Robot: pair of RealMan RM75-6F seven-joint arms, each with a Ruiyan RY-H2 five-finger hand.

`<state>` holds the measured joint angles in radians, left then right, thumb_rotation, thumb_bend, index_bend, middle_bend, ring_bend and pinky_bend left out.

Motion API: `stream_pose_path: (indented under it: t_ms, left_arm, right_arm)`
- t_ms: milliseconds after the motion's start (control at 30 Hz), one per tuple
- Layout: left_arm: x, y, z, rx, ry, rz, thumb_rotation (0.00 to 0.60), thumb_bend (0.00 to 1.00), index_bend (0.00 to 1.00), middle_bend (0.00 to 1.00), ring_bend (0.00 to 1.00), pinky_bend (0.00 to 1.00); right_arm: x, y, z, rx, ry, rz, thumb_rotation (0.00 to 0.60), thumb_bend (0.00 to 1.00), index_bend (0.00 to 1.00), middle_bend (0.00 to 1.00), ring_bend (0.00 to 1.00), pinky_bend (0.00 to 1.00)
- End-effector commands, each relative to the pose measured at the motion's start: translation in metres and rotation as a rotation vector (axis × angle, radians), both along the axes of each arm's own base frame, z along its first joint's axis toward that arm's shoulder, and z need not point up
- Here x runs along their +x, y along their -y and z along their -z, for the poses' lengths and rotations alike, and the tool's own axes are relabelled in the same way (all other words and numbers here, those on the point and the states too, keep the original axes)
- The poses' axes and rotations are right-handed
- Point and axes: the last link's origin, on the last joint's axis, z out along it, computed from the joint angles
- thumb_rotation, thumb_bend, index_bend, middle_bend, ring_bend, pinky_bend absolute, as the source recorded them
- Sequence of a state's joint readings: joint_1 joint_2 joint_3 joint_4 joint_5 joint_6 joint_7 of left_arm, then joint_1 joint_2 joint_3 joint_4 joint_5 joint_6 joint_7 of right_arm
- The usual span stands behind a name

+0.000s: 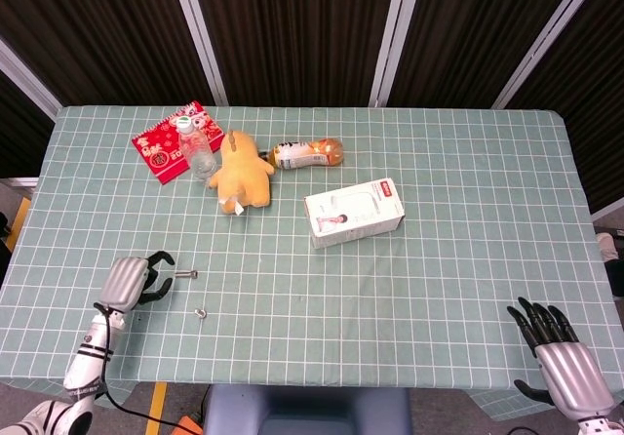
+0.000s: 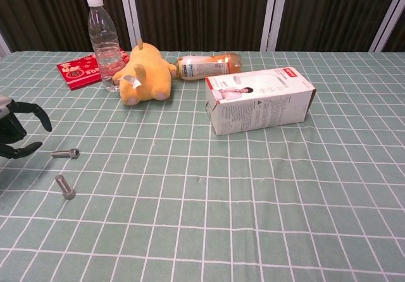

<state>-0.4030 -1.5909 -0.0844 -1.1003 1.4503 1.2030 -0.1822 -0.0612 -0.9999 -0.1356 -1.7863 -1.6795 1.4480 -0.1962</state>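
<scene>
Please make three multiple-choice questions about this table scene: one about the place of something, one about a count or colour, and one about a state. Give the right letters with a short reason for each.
1. Where does the clear water bottle stand?
A. Beside the yellow plush toy, at the red packet
B. On top of the white box
C. Next to the right hand

2. How many bolts lie on the table?
A. None
B. Two
C. Five

3. What is the state of the left hand?
A. It grips the orange drink bottle
B. It holds nothing, fingers curved and apart
C. It presses down on the white box

Answers:
1. A, since the bottle is upright at the far left by the toy and the packet.
2. B, since one bolt lies near the left hand and another bolt lies closer to the front edge.
3. B, since nothing is between its fingers.
</scene>
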Motion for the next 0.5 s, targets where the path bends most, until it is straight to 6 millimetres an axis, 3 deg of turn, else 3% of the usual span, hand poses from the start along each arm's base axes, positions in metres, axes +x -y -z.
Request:
stream_pose_path:
  t_ms: [33,500]
  left_arm:
    - [-0.003,-0.008,0.013,-0.004,0.004,-0.021,0.6,0.39,0.43,1.0,1.0,1.0]
    - [-0.008,-0.01,0.034,-0.011,-0.066,-0.007,0.6,0.39,0.47,1.0,1.0,1.0]
  right_arm:
    - [-0.001,0.001,0.0,-0.001,0.0,0.003,0.6,0.16,0.0,0.0,0.0,0.0]
    - [-0.004,0.005,0.001,0.002,-0.005,0.017,0.6,0.16,0.0,0.0,0.0,0.0]
